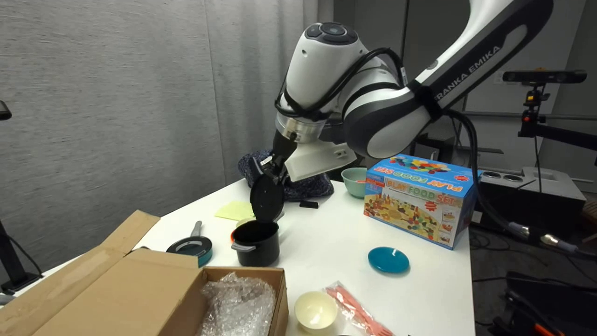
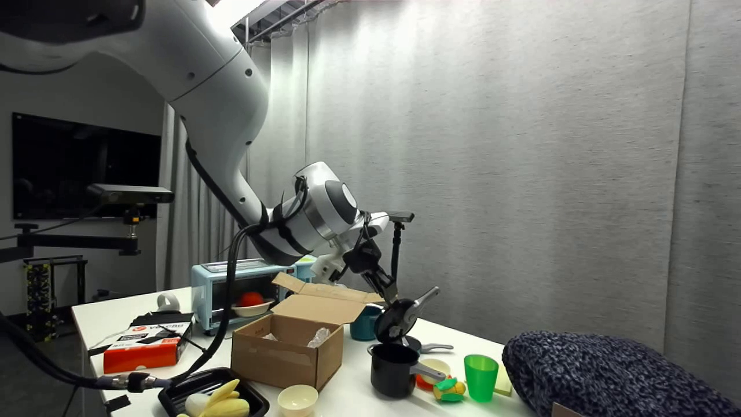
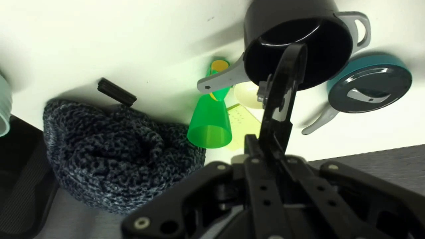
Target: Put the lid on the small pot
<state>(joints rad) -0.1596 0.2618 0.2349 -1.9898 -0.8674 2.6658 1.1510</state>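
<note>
The small pot (image 1: 259,251) is black with straight sides and grey handles. It stands upright on the white table with its mouth open, and also shows in an exterior view (image 2: 392,373) and in the wrist view (image 3: 289,11). My gripper (image 3: 264,139) is shut on the edge of the lid (image 3: 294,63), a dark round disc with a grey part on one face. The lid is tilted nearly upright above the pot in both exterior views (image 1: 267,198) (image 2: 393,324). In the wrist view its far edge lies over the pot's mouth. I cannot tell whether it touches the rim.
A teal pan (image 3: 368,88) stands beside the pot. A green cup (image 2: 480,376), a cream bowl (image 2: 435,366) and a toy vegetable (image 2: 449,390) are near its long handle. An open cardboard box (image 2: 286,353), a dark cloth (image 3: 123,159) and a play-food box (image 1: 415,200) stand around.
</note>
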